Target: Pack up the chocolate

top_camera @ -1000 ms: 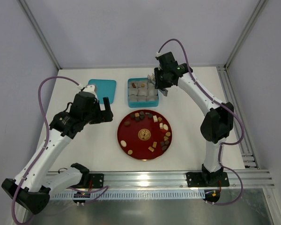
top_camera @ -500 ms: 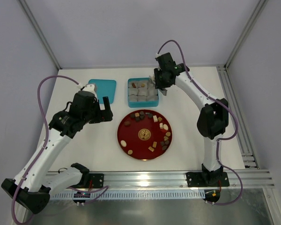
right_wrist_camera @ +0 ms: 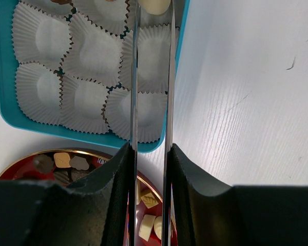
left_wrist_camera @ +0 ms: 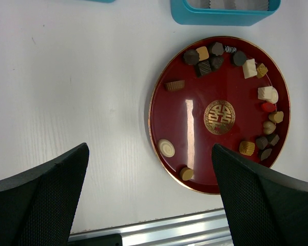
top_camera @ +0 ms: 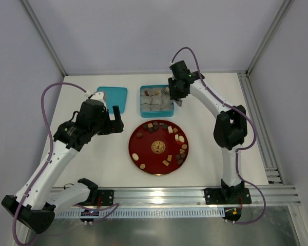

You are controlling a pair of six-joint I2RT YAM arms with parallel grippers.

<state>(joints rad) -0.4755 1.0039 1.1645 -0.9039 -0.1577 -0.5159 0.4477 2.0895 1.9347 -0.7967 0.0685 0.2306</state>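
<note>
1. A white surface carries everything; a metal rail runs along its near edge.
2. A flat teal lid lies toward the far-left corner.
3. A teal box lined with white crinkled paper cups sits midway along the far edge.
4. A round red plate with a gold emblem lies at the centre.

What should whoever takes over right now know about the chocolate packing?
The left gripper is open and empty, beside the plate. The right gripper is shut on a cream piece over the box.
Done: most cups are empty; a few far ones look filled.
Left: drop this piece in a cup, then move the many pieces off the plate.
</note>
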